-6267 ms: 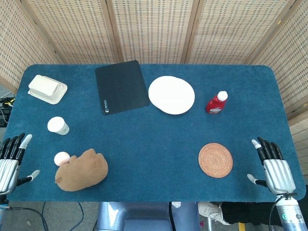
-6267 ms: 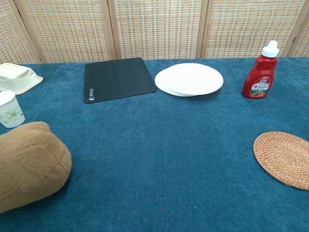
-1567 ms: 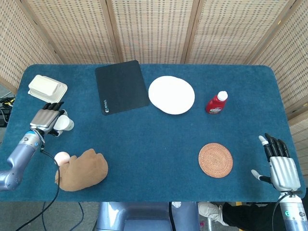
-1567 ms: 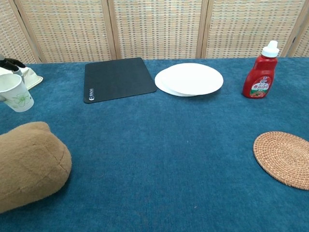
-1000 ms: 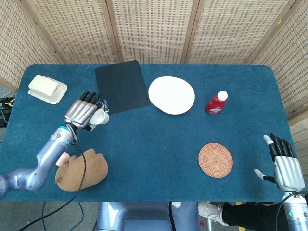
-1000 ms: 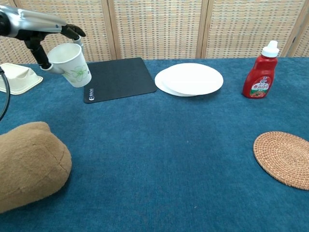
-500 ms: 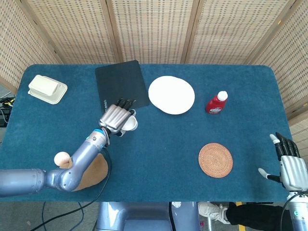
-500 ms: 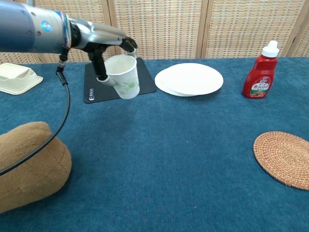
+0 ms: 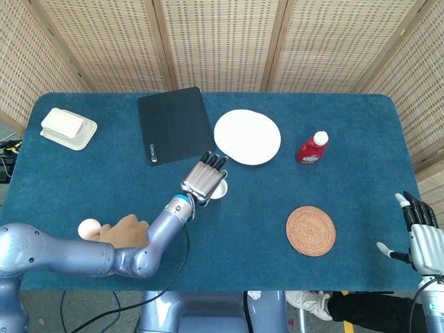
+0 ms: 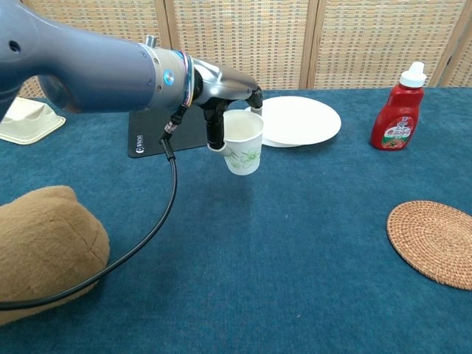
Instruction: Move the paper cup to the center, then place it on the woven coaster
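White paper cup [image 10: 243, 151] with green print, upright, open-topped.

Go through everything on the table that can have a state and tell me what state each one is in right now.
paper cup: upright, open top, held by the left hand, near the table's center.
right hand: holds nothing, fingers apart, at the table's near right edge.
ketchup bottle: upright, cap on.
takeout box: lid closed.
woven coaster: flat, nothing on it.
white plate: nothing on it.
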Controlling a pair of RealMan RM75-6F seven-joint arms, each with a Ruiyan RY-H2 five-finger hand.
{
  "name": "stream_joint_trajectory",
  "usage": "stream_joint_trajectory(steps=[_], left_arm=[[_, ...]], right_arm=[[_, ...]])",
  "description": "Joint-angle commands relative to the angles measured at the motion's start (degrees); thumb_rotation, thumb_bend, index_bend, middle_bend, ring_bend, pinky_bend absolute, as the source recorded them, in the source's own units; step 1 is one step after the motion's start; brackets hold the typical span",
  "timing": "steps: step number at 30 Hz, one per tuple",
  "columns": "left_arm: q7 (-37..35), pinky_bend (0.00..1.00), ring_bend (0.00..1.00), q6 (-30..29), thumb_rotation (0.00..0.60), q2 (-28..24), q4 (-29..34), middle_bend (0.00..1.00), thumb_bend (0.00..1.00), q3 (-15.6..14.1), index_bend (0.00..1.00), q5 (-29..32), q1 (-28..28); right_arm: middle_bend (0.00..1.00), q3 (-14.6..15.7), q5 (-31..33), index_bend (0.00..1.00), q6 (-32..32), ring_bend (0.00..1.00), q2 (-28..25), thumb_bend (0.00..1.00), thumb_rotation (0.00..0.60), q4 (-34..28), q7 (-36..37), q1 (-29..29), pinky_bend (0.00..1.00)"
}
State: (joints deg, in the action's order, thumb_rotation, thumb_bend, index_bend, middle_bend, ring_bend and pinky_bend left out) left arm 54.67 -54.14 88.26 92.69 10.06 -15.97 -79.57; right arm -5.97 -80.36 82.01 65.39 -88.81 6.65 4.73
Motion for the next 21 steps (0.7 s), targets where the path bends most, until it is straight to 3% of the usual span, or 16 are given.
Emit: stream_joint_trajectory(steps=[1, 16, 21], left_arm=[[1.1, 0.0, 0.0, 0.5, 0.6, 2.2, -3.0, 0.0, 0.3, 0.0, 0.31, 1.9, -1.6], [1.9, 0.0, 0.0, 4.1, 0.6, 8.3, -12.1, 0.0, 0.26, -1.0, 0.14, 3.8, -4.2], [1.5, 0.0, 0.0, 4.2, 0.6, 9.6, -14.0, 0.0, 0.17, -1.5, 0.01, 3.3, -4.1]], right_arm=[[0.0, -0.1, 0.5, 0.0, -0.3, 0.0, 0.0, 0.02, 0.6, 0.3, 0.6, -0.1, 0.0], [0.0, -0.5, 1.7, 0.0, -1.7, 0.0, 0.5, 0.02, 0.6, 2.0, 1.8, 0.2, 0.0], [0.0, -0.6, 2.0, 0.0, -2.1, 0.0, 0.7, 0.02, 0.6, 2.3, 1.7, 0.3, 0.0]])
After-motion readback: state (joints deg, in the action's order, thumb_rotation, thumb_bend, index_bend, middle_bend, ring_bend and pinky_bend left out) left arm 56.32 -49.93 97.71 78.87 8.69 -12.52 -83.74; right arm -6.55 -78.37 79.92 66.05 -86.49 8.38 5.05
